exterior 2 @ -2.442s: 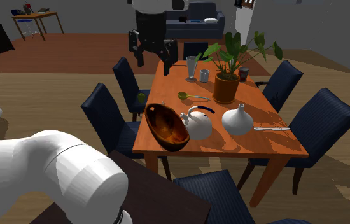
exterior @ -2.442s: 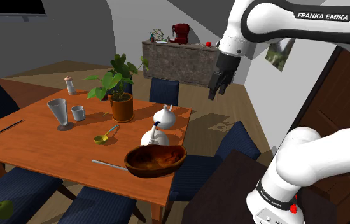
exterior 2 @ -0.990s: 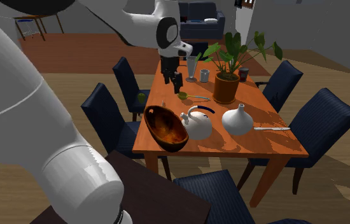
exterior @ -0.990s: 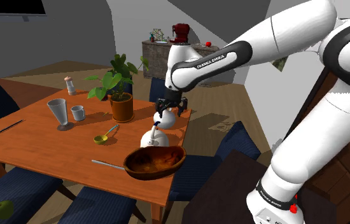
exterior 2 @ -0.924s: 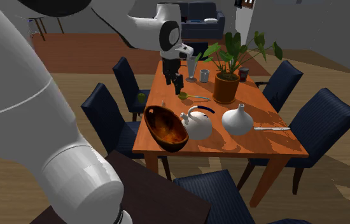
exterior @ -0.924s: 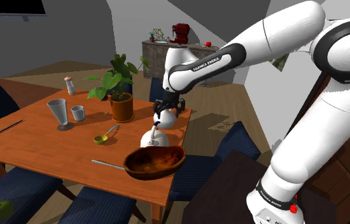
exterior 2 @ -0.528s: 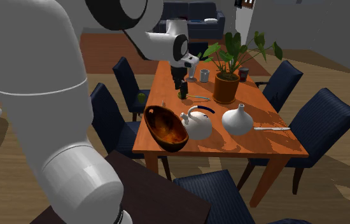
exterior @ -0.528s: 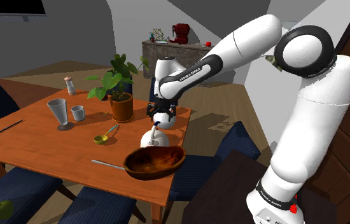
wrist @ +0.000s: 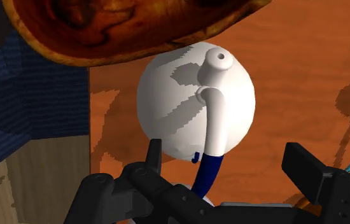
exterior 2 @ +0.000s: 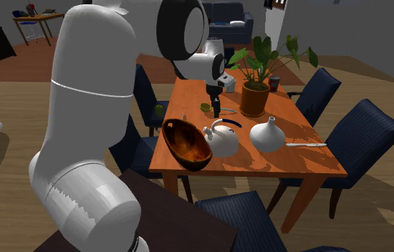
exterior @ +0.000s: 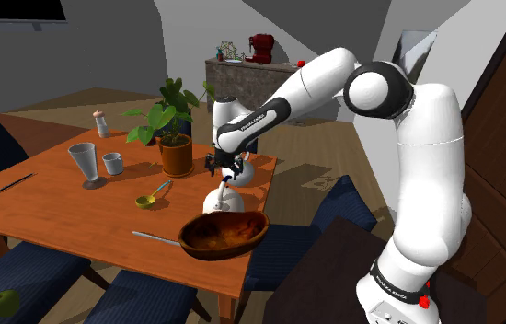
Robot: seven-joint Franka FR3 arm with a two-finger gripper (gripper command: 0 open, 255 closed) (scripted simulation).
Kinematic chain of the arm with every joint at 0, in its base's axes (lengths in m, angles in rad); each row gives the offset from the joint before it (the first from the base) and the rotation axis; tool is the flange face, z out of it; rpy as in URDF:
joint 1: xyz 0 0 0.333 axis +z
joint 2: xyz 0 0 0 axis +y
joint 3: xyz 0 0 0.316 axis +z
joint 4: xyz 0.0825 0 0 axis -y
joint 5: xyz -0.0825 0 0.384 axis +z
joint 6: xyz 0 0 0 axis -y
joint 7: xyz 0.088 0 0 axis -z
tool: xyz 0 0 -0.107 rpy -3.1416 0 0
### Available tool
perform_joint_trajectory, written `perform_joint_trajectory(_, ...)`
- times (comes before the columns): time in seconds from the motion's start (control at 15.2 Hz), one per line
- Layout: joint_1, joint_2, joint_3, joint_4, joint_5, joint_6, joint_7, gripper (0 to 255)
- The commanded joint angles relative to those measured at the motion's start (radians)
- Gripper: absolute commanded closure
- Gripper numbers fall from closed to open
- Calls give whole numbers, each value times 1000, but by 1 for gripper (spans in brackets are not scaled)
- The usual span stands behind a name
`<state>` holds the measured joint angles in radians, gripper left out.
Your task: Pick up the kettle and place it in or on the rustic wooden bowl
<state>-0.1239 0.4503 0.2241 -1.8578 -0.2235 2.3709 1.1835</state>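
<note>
Black two-finger gripper [wrist: 223, 149], spread wide, hangs over round white kettle [wrist: 174, 95] with blue-ended handle, just beside glossy brown wooden bowl [wrist: 104, 28]. Forearm lettering [exterior: 252, 118] unreadable.

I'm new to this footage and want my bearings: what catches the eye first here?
The big white arm arches from the shoulder view's lower right over an orange-brown wooden table, its black end effector open just above a round white kettle with a blue-ended handle. Beside the kettle, at the table's edge, sits a glossy brown wooden bowl.
</note>
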Motion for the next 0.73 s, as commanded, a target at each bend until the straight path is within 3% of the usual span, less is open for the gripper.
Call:
perform_joint_trajectory(0.0, 14, 73, -26, 67, -15, 2, 54, 0)
perform_joint_trajectory(0.66, 27, 179, -53, 112, -38, 62, 84, 0)
